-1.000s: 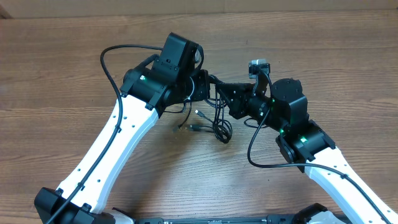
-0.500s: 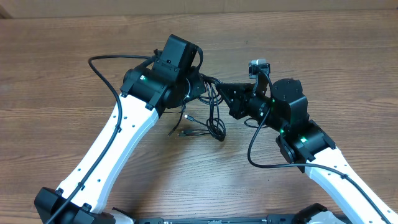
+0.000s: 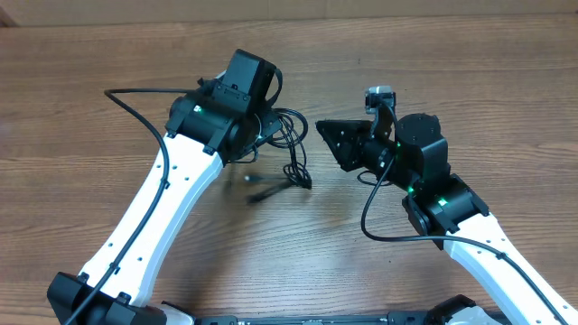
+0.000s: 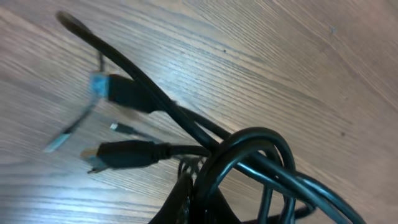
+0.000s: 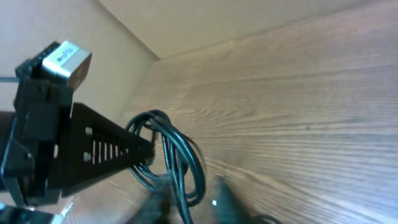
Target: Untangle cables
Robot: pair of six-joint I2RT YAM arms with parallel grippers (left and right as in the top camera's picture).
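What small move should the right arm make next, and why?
Probably move the right gripper toward the loop hanging beside the left gripper and take one strand. The left gripper clamps the cables in a tangled bundle with plugs dangling, while the right gripper stands apart, touching none.

Two arms (image 3: 163,199) (image 3: 479,251), perhaps three cables (image 3: 291,149)

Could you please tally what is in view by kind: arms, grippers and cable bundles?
Arms: 2, left and right
Grippers: 2, left and right
Cable bundle: 1; how many cords it holds cannot be told
Total: 5
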